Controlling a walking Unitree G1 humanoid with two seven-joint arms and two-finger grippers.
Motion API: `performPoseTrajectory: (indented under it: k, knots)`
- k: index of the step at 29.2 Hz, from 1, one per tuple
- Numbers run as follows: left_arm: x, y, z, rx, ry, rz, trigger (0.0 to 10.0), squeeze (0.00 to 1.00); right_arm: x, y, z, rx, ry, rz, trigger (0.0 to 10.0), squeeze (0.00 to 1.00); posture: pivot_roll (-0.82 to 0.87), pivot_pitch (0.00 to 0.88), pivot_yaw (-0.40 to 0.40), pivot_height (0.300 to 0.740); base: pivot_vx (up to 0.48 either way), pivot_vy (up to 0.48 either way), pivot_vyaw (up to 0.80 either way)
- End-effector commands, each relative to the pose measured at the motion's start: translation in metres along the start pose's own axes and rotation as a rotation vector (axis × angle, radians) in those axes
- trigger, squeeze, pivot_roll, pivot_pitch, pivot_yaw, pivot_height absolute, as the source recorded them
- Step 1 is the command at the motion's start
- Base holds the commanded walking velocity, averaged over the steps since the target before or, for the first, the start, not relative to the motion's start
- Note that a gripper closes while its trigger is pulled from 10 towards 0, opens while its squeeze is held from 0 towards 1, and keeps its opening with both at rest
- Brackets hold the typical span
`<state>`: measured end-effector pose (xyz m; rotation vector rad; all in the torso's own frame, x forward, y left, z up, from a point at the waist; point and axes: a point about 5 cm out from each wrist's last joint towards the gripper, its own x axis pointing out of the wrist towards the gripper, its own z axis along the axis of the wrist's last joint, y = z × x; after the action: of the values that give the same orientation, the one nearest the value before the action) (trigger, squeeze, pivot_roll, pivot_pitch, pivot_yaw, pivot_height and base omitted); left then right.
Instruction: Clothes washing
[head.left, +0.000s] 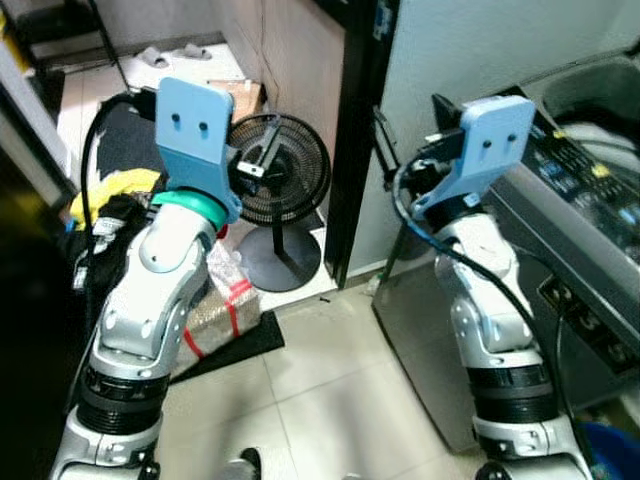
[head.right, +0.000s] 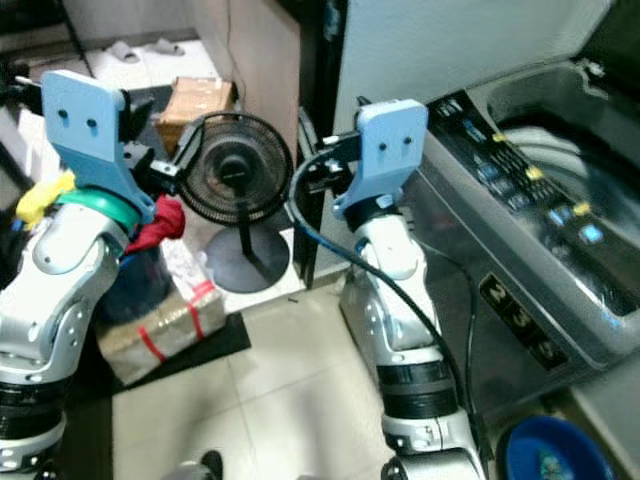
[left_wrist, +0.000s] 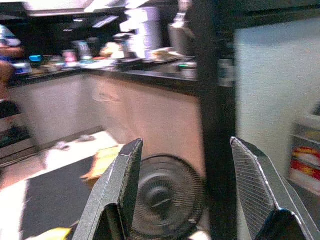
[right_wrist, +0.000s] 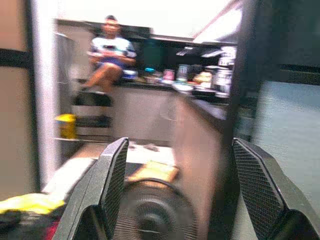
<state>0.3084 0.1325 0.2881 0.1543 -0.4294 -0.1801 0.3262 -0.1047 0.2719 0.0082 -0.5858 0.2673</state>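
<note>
A grey top-loading washing machine (head.right: 540, 210) stands at my right with its lid up, and the grey drum shows in the tub. At my left is a heap of clothes, with a yellow piece (head.left: 112, 188) and a red piece (head.right: 164, 221) among dark ones. Both arms are raised in front of me, their blue wrist plates (head.left: 195, 130) (head.right: 388, 145) facing the camera. My left gripper (left_wrist: 185, 142) is open with nothing between its fingers, pointing toward the fan. My right gripper (right_wrist: 180, 141) is also open and holds nothing, left of the machine's front corner.
A black floor fan (head.left: 281, 171) stands straight ahead beside a dark door frame (head.left: 360, 130). A wrapped parcel with red tape (head.left: 226, 306) lies on a black mat. A cardboard box (head.right: 195, 100) sits behind the fan. A blue bucket (head.right: 555, 452) is at the machine's foot. A person (right_wrist: 110, 56) sits far back.
</note>
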Motion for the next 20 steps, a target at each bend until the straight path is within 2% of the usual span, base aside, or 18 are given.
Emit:
performPoseTrajectory:
  k: [1,8,12,15,17,18,20]
  knots:
    - [-0.001,-0.003,-0.003,0.003,0.011,-0.011,10.0,0.00,-0.002,-0.002,-0.003,0.001,0.013,-0.004,10.0,0.00,0.04,0.034,-0.004,0.740,0.000,0.000,0.80]
    - [-0.003,-0.003,-0.007,0.003,0.024,-0.007,10.0,0.00,-0.004,-0.003,-0.005,0.002,0.021,-0.004,10.0,0.00,0.04,0.033,-0.003,0.740,0.000,0.000,0.80]
    - [-0.022,0.011,-0.039,-0.020,0.131,0.028,10.0,0.00,-0.027,-0.017,-0.034,0.051,0.142,-0.076,10.0,0.00,0.04,0.035,-0.009,0.740,0.000,0.000,0.80]
    - [-0.022,0.011,-0.039,-0.020,0.131,0.028,10.0,0.00,-0.027,-0.017,-0.034,0.051,0.142,-0.076,10.0,0.00,0.04,0.035,-0.009,0.740,0.000,0.000,0.80]
    - [-0.035,0.018,-0.063,-0.057,0.213,0.057,10.0,0.00,-0.050,-0.028,-0.057,0.070,0.237,-0.128,10.0,0.00,0.03,0.035,-0.011,0.740,0.000,0.000,0.80]
    - [-0.035,0.018,-0.063,-0.057,0.213,0.057,10.0,0.00,-0.050,-0.028,-0.057,0.070,0.237,-0.128,10.0,0.00,0.03,0.035,-0.011,0.740,0.000,0.000,0.80]
    - [-0.045,0.019,-0.082,-0.075,0.276,0.070,10.0,0.00,-0.066,-0.035,-0.071,0.084,0.297,-0.169,10.0,0.00,0.02,0.029,-0.005,0.740,0.000,0.000,0.80]
